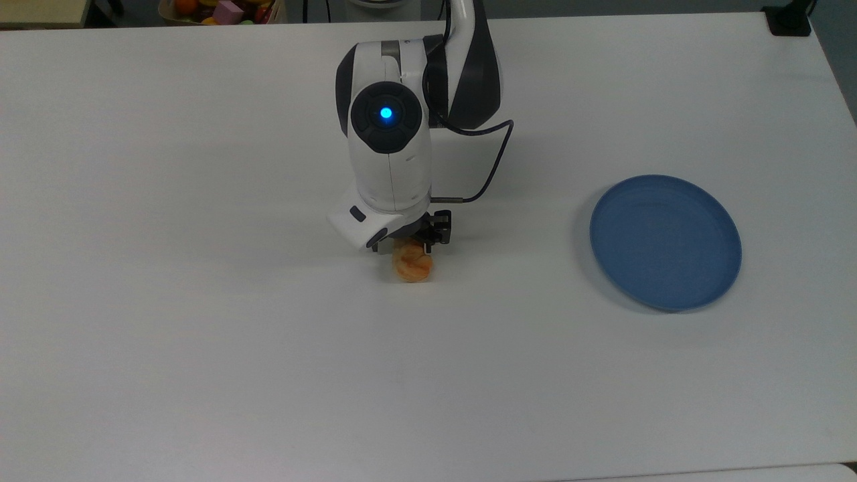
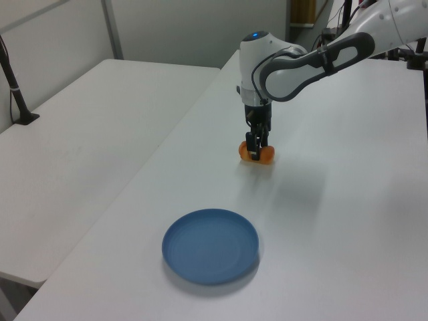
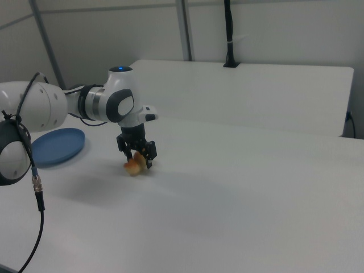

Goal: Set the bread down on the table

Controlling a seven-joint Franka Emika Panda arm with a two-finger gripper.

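In the top view the white worktop [image 1: 167, 335] is stretching across the whole scene, and the robot arm is reaching over its middle from the far edge. The end effector [image 3: 136, 157] is pointing straight down and is standing very low over the surface. In the right view its two fingers are appearing to stand apart, one on each side, so I am judging that it is open and is not pressing anything.

The bread [image 1: 412, 263] is lying on the worktop directly under the end effector, with its near end coming out past the white wrist in the top view. In the left view the bread [image 2: 257, 153] is sitting flat on the surface, with the fingertips just above it or at its sides; I cannot tell whether they are touching the crust. The blue plate [image 1: 665, 242] is lying well apart, to the top view's right, and is carrying nothing.

By my judgement the placing itself is almost done, and the step in hand is the release and the retreat. To do it well, the end effector should be rising straight up, without moving sideways, because a finger that is brushing the flaky crust could roll or drag the small roll. The fingers should be staying wide enough during the lift. The arm should be going slowly at first, until the tips are above the bread, and only then moving away.
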